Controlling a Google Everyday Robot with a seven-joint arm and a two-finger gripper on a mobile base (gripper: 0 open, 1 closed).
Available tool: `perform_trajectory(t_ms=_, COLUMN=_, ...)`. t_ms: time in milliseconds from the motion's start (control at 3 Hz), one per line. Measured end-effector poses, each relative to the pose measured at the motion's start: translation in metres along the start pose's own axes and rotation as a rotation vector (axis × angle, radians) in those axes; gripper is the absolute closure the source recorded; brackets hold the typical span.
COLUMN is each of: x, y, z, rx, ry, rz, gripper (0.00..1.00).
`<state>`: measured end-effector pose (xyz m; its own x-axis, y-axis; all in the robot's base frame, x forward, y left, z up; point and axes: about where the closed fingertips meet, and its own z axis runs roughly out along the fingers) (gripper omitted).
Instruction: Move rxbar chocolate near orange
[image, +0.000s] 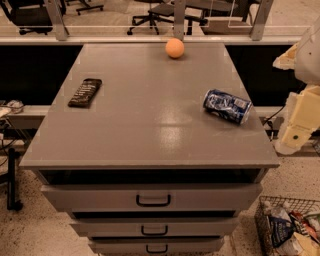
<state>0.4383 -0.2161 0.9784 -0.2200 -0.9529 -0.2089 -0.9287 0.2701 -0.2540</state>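
Nothing looks done yet: the hand hangs beside the surface, wide open, while the bar lies on the side farthest from it, well apart from the orange, so the whole move remains.

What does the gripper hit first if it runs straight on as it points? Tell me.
The gripper hangs right of the cabinet, pointing down. Its line looks free down to the floor, missing the soda can, though depth is unclear.
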Motion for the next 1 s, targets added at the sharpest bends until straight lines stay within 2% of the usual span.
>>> perform_trajectory(t_ms=333, x=0.000, y=0.000, z=0.000, rx=0.000, ry=-0.001, rz=0.000, gripper=0.00)
perform_trajectory(t_ms=667, x=-0.039, y=-0.008, z=0.032, rx=-0.038, ry=-0.102, rz=-0.060, gripper=0.00)
perform_trajectory(t_ms=1000, x=-0.111, y=-0.019, z=0.076, rx=-0.090, ry=-0.264, rz=-0.158, gripper=0.00)
